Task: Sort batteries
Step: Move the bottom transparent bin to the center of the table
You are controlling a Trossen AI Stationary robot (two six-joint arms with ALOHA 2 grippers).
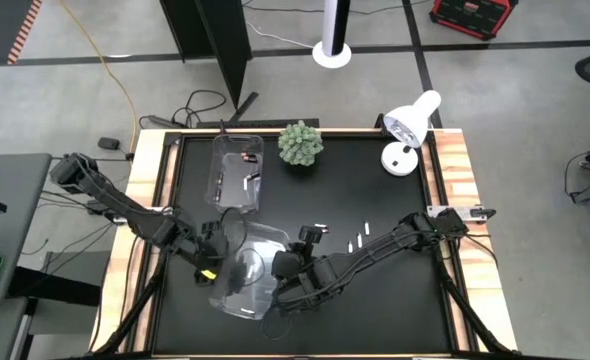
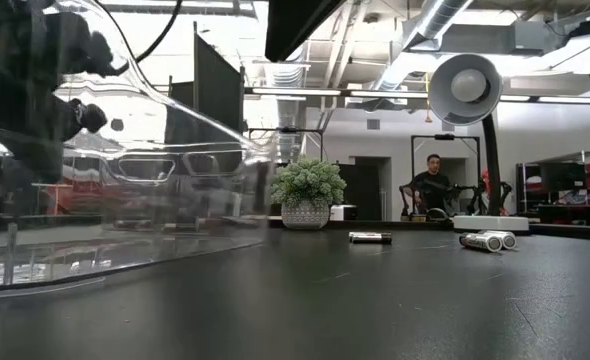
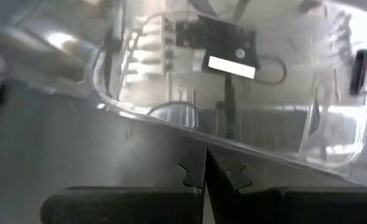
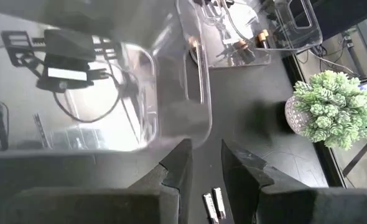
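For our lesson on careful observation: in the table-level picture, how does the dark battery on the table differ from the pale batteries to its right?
The dark battery is near black; the pale batteries are silvery white. The dark battery lies alone; the pale batteries lie as a pair, side by side. Shared: all lie flat on the black table, outside the clear bin.

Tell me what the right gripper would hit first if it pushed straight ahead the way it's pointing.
Probably the near clear bin: the right gripper points at its rounded corner, with only bare table between. Depth is hard to judge; it may slip just past that corner toward the far bin.
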